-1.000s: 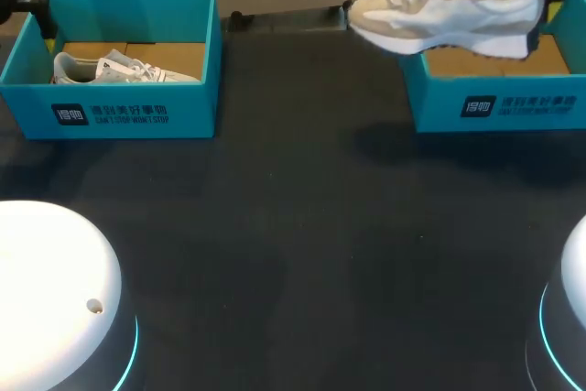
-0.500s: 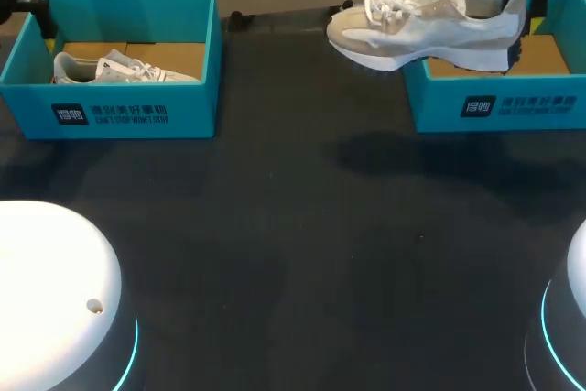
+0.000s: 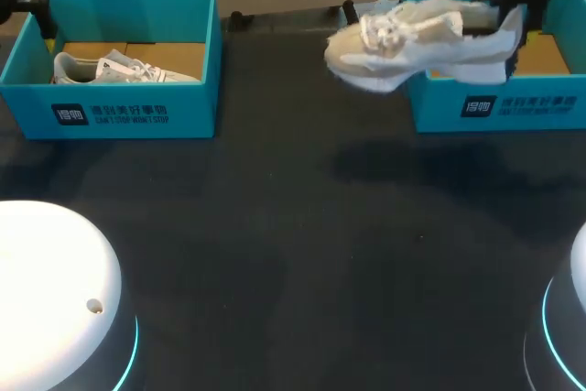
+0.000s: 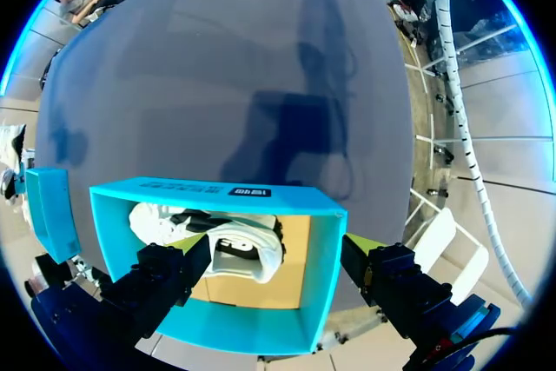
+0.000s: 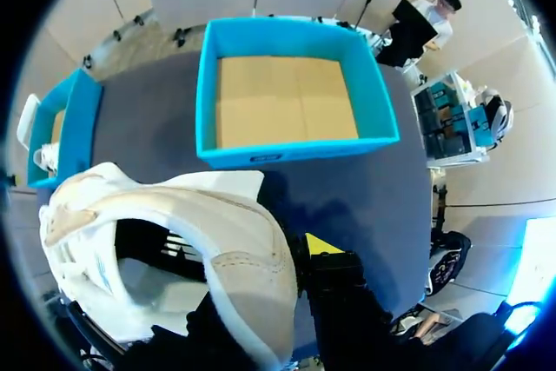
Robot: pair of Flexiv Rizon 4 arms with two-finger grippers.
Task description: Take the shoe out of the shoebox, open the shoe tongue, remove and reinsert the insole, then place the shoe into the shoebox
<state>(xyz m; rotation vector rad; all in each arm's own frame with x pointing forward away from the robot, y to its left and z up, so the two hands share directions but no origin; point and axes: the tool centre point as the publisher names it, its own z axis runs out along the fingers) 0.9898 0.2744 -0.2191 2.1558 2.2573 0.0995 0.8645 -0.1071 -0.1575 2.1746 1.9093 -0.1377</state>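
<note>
Dark counter [image 3: 293, 226] runs back to two teal boxes at its far edge. At far right stands the right shoebox [image 3: 494, 107], its cardboard floor bare. The shoe [image 3: 412, 38] hangs in the air over that box's left wall. The right tool [image 3: 518, 17] holds it at the heel, fingers pinched on the heel collar, with one yellow tip showing just outside it in the right wrist view.

The shoe's long axis runs left to right. The heel is at the tool above the box, and the toe points left, out over bare counter, with the sole facing down. So the whole body of the shoe lies to the left of the tool. Setting it down would likely bring the toe toward the middle first.

The left tool [image 4: 271, 245] hovers over the left shoebox [image 3: 137, 116] at far left, fingers wide apart and holding nothing. A second shoe [image 3: 119, 69] lies inside that box. The left tool is well apart from the held shoe, so the right arm is much the nearer.
</note>
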